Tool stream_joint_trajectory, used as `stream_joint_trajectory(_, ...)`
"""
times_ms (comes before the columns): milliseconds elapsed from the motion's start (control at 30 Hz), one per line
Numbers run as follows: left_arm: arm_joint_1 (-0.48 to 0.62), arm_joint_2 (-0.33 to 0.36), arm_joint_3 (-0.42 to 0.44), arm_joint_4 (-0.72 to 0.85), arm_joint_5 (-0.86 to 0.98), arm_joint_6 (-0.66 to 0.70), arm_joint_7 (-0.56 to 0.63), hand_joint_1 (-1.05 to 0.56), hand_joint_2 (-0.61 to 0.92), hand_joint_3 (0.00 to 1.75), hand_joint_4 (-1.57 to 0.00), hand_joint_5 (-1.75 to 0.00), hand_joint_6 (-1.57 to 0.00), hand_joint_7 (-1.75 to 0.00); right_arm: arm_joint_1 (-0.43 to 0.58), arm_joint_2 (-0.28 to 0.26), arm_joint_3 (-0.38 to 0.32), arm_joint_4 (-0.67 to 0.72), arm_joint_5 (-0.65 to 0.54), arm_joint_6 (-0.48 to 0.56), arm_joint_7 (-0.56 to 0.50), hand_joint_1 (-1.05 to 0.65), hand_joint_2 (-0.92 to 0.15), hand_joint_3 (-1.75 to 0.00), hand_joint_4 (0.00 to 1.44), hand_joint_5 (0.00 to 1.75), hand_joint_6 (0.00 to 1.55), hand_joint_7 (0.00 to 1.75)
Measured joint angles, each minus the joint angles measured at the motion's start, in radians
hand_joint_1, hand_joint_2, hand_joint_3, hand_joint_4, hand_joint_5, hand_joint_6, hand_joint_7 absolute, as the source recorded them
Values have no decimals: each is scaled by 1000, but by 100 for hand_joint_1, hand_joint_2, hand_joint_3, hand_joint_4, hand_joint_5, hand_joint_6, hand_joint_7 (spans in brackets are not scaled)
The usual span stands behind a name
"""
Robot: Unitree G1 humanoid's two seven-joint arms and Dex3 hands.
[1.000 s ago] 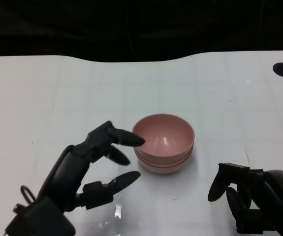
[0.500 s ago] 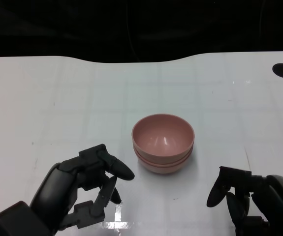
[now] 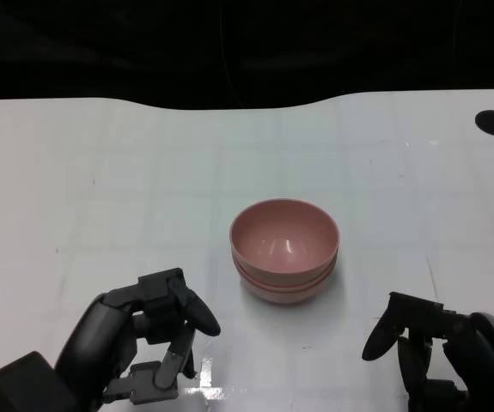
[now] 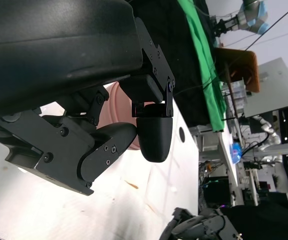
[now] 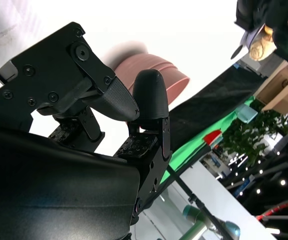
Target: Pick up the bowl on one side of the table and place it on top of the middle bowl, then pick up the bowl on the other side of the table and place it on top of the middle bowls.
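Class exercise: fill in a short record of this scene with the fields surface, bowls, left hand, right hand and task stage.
surface: white table
bowls: pink bowl stack at the middle of the table, nested
left hand: left hand near the front edge, apart from the stack, fingers curled in, holding nothing
right hand: right hand at the front right, apart from the stack, fingers curled in, holding nothing
task stage: no bowl at either side; stacking looks done

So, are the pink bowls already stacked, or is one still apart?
Stacked. The pink bowls sit nested upright mid-table, with several rims showing at the side. Both the left hand and right hand hold nothing.
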Motion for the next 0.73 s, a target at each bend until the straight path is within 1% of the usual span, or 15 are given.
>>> stream_joint_trajectory(133,-16,-9,6,43,-3,-44,-19,-21,38,134,-87,-174,-85,-140,-13,1,0,35,-1,-31,-18,-7,-12,-163,89,173,90,133)
stream_joint_trajectory(267,-18,-20,10,72,-14,-54,-22,-22,36,136,-87,-174,-87,-142,-24,1,-2,67,-7,-64,-42,-9,-12,-163,91,172,91,132)
stream_joint_trajectory(500,-22,-24,19,111,-13,-96,-40,-24,34,137,-88,-174,-87,-144,-32,1,-3,96,-19,-80,-54,-12,-10,-162,92,172,93,130)
stream_joint_trajectory(733,-23,-34,22,119,-12,-119,-40,-23,34,138,-89,-173,-87,-143,-36,1,-12,106,-39,-81,-62,-12,-8,-162,94,172,95,126)
